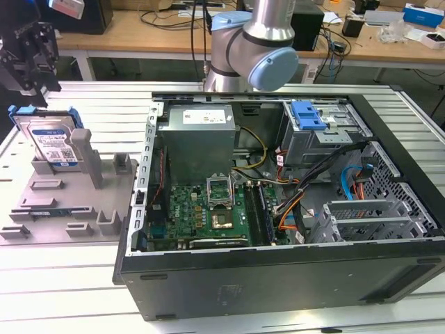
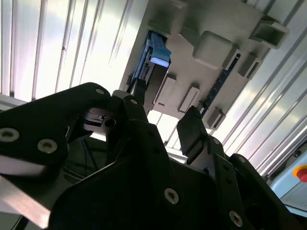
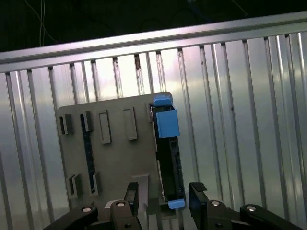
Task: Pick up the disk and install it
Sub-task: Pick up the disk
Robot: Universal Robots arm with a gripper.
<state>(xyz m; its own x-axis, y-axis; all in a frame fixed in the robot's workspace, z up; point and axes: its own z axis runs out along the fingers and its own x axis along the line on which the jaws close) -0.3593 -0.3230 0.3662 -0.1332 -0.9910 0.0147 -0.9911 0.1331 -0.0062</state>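
- The claw [image 3: 164,197] is spread: in the first wrist view its two black fingers [image 3: 196,191] stand apart and nothing is pinched between them.
- In the second wrist view the claw [image 2: 163,117] again shows a clear gap between its fingers [image 2: 191,129].
- In the exterior view the claw [image 1: 35,87] hangs at the view's far left, just above the disk [image 1: 50,139] and not touching it.
- The disk stands on edge in a grey holder [image 1: 69,202]. Its flat silver face carries a white-and-blue label and leans slightly back.
- A blue plastic carrier runs round the disk's edge, with blue tabs at its upper end.
- In the first wrist view the disk [image 3: 168,158] is seen edge-on as a thin dark strip with a blue tab at each end. It sits in a slot along one side of the grey holder [image 3: 110,158].
- In the second wrist view the disk [image 2: 156,52] shows as a blue edge against the holder [image 2: 211,48].
- The holder lies on a ribbed metal worktop [image 1: 69,278].
- To the exterior view's right of the holder lies an open computer case [image 1: 278,285]. It holds a green motherboard [image 1: 201,209] and a drive cage with a blue latch [image 1: 308,115].
- The arm [image 1: 257,42] rises behind the case.
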